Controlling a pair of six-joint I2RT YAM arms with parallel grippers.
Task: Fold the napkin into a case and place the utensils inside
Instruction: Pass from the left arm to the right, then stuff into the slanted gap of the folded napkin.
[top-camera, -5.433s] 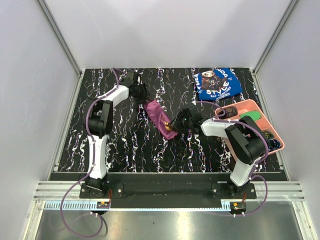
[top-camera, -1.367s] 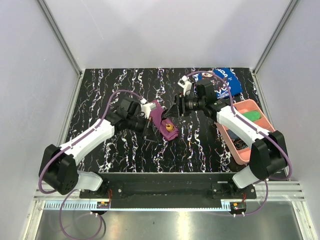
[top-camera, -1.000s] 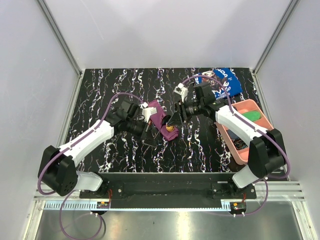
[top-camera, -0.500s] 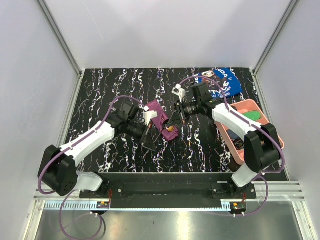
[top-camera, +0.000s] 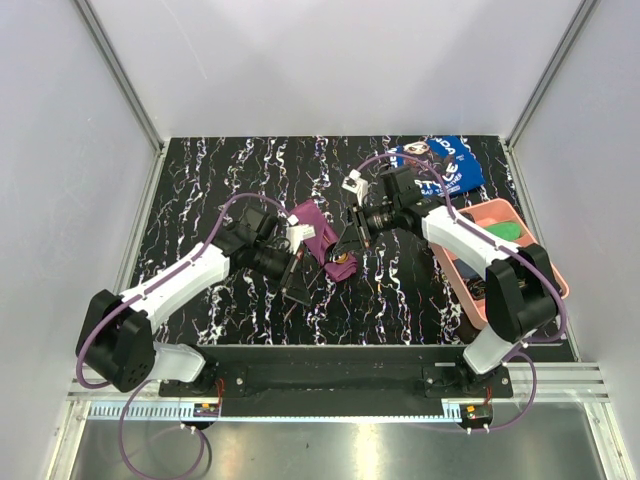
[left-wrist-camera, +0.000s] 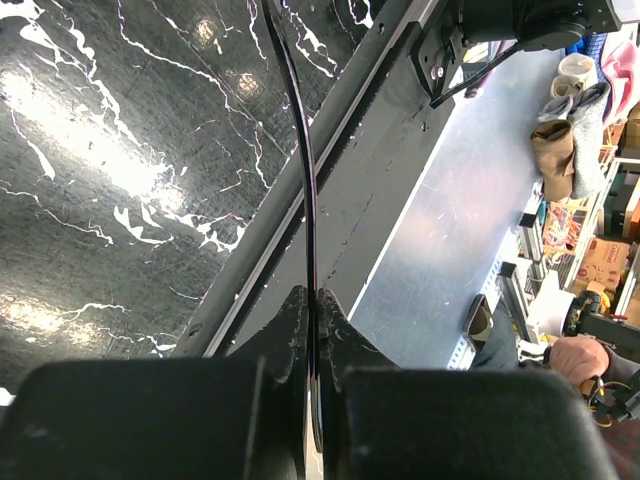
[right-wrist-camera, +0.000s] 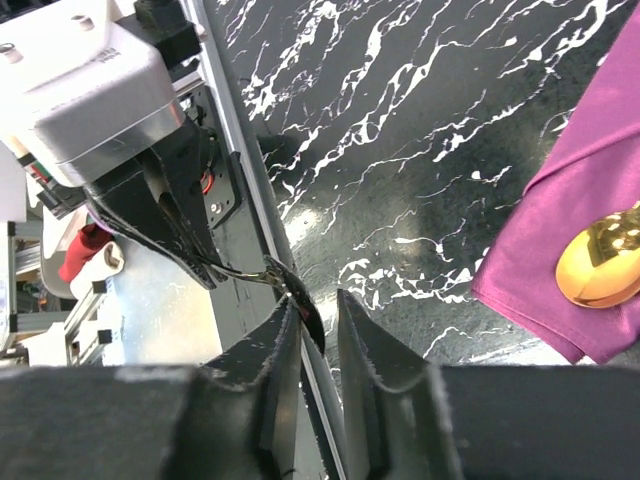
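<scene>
Black marbled desk (top-camera: 200, 200): a pink tray (top-camera: 541, 253), partly hidden by the right arm, and a blue cloth (top-camera: 455, 165) sit far right. The folded purple napkin (top-camera: 318, 232) lies at centre, the gold spoon (top-camera: 343, 262) showing at its near end, flanked by the left gripper (top-camera: 293, 268), pressed together, and the right gripper (top-camera: 352, 238), narrowly parted.

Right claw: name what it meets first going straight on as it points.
Probably the dark utensil held out by the left gripper, not the cloth itself; the right claw aims just past the napkin, though depth is unclear.
</scene>
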